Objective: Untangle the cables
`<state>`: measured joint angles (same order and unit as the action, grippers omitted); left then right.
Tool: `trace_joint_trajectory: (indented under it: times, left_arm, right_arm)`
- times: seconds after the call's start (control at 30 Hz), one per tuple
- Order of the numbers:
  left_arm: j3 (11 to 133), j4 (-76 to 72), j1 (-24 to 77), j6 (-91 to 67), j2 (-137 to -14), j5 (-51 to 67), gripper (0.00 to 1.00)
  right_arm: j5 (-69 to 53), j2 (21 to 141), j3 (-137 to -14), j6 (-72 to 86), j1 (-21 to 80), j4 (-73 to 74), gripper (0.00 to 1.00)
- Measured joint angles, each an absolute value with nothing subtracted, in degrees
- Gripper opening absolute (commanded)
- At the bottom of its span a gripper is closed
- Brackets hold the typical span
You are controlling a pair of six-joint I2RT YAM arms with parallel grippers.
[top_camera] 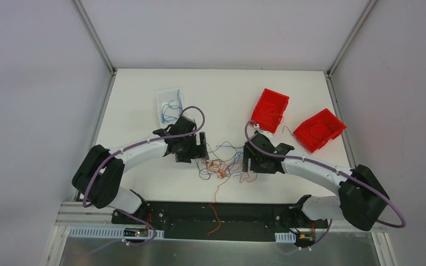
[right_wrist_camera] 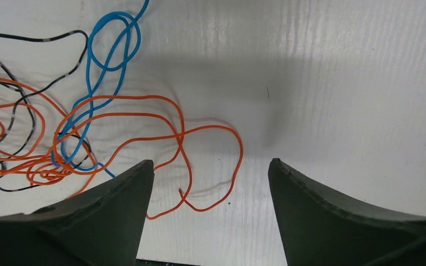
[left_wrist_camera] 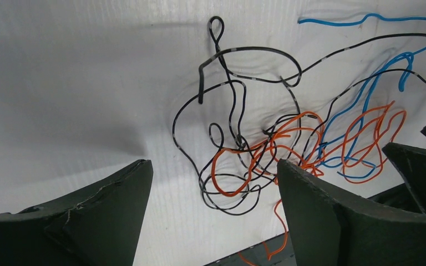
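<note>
We see the left gripper [left_wrist_camera: 212,166] spread wide, pinching nothing. Black strands [left_wrist_camera: 230,111] and orange loops [left_wrist_camera: 288,138] of the cables [top_camera: 222,163] lie on the table [left_wrist_camera: 61,83], just ahead of and between its fingers [left_wrist_camera: 321,216]. Blue strands [left_wrist_camera: 366,88] sit further ahead, toward its right finger. The right gripper [right_wrist_camera: 211,166] is also spread wide and empty. The tangle sits off its left finger side, and one orange loop [right_wrist_camera: 216,127] reaches into the gap between its fingers. From the top view the bunch lies between both grippers, close to each. Two red bins [top_camera: 270,110] stand beyond the right gripper, and a clear tray [top_camera: 169,105] holding blue wires is beyond the left. One orange strand [top_camera: 215,213] lies behind both, near the arm bases.
</note>
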<state>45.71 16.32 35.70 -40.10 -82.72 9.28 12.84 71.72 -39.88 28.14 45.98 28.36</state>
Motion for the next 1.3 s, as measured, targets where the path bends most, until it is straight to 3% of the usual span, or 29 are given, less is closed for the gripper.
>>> trace_joint_trajectory:
  times: [0.17,0.23,0.3,0.37,0.43,0.6,0.83,0.87,0.93,0.97,1.0,1.13,1.3]
  left_arm:
    - [45.71,12.69,35.70,-40.73,-85.14,10.15,0.65]
    - [45.71,11.25,35.70,-41.08,-85.67,10.20,0.53]
    - [45.71,9.76,35.70,-41.34,-86.08,10.20,0.39]
    - [45.71,8.71,35.70,-41.41,-86.30,10.17,0.17]
    - [45.71,7.90,35.64,-41.23,-86.30,10.04,0.02]
    - [44.31,7.25,32.36,-40.25,-83.48,10.28,0.00]
    - [43.33,10.28,21.10,-37.19,-72.95,10.37,0.00]
    - [43.38,11.25,20.78,-36.60,-71.48,10.20,0.00]
    - [43.51,12.71,20.53,-36.10,-69.65,10.17,0.00]
    - [43.70,13.28,20.53,-35.81,-68.99,10.22,0.00]
    - [43.99,13.72,20.53,-35.51,-68.71,10.39,0.00]
    - [46.33,14.94,20.53,-34.41,-69.76,12.51,0.00]
    - [47.20,15.31,20.53,-33.47,-71.02,14.61,0.00]
  right_arm:
    - [11.53,76.69,-39.88,27.24,45.89,25.78,0.64]
    - [11.70,78.00,-39.99,26.92,45.91,25.08,0.54]
    - [12.19,78.65,-40.32,26.65,45.91,24.36,0.35]
    - [13.15,79.83,-41.08,26.46,45.89,24.12,0.11]
    - [14.50,80.95,-41.74,27.09,45.54,23.73,0.00]
    - [15.94,79.35,-41.82,27.18,40.27,24.43,0.00]
    - [16.91,62.50,-42.13,24.64,25.32,27.00,0.00]
    - [16.75,60.42,-42.52,24.32,23.40,27.77,0.01]
    - [15.44,57.63,-43.22,23.77,20.43,28.47,0.52]
    - [13.93,56.75,-43.59,23.49,19.22,28.73,0.71]
    - [11.77,56.34,-43.97,22.94,18.52,28.91,0.80]
    - [0.32,58.46,-44.45,19.09,19.38,28.45,0.84]
    - [-2.22,67.79,-47.05,14.31,29.52,29.30,0.77]
